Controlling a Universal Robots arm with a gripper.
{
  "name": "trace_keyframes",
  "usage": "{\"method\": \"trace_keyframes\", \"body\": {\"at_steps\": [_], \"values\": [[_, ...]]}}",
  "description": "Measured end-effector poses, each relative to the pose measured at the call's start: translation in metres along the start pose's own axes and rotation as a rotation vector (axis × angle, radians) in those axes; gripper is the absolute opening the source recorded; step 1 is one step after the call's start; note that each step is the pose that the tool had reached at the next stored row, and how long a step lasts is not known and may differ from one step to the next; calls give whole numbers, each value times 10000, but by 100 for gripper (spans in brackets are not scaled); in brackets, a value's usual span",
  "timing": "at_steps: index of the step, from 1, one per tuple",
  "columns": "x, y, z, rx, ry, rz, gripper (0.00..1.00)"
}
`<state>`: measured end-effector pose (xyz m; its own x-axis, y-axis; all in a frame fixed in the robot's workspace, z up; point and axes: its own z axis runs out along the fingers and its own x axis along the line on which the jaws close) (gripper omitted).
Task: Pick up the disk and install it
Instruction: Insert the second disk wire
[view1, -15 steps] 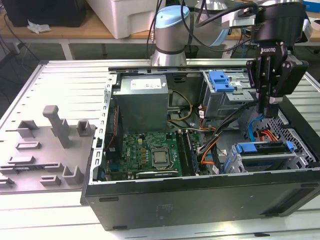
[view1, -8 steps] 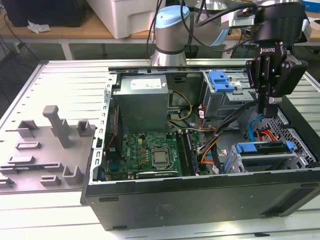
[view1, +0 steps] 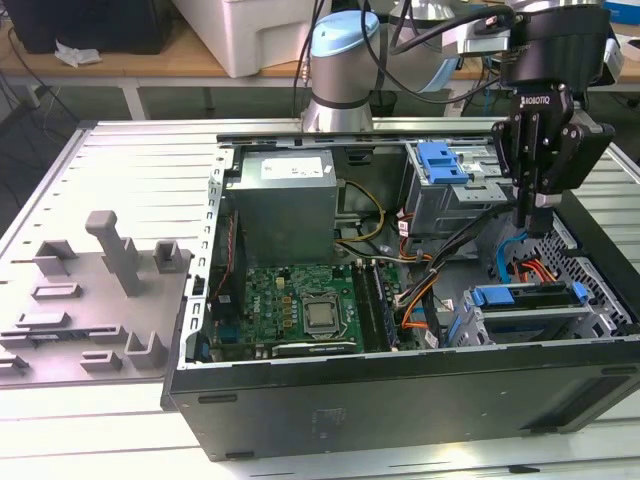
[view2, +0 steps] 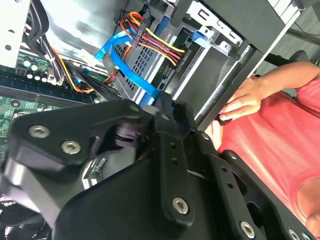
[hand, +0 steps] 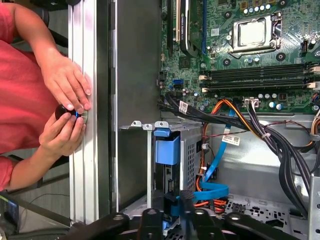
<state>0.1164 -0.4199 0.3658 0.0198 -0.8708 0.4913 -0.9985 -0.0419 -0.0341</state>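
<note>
Slatted aluminium table carries an open black desktop computer case lying on its side; a workbench stands behind it.

**Gripper.** The black two-finger gripper hangs over the case at 2 o'clock from the green motherboard in the exterior view. Its fingers are drawn together, with nothing seen between them.

**Task item.** The rectangular silver metal disk with the blue plastic frame sits in the grey metal drive cage, at 3 o'clock from the motherboard and directly below the gripper. In the first wrist view its blue frame stands at the cage mouth. Whether it is fully seated cannot be told.

**Hazards.**
- A flat blue data cable and a bundle of orange and red power wires run just beside the cage. A descending gripper could snag or pinch them.
- A person's two hands work on a small dark knob at the table's rail, near the case wall. Arm travel outward could strike them.
- A partly seated disk could jam if pressed off-axis.

**Surroundings.** A grey metal power supply box lies at 12 o'clock from the motherboard. A second blue plastic carrier tops the upper cage. A grey moulded fixture tray rests well apart at 9 o'clock.
</note>
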Motion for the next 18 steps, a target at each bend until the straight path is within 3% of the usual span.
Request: {"method": "trace_keyframes", "body": {"at_steps": [1, 3, 18], "values": [[0, 0, 0, 0, 1, 0, 22], [0, 0, 1, 0, 1, 0, 11], [-1, 1, 3, 0, -3, 0, 11]]}}
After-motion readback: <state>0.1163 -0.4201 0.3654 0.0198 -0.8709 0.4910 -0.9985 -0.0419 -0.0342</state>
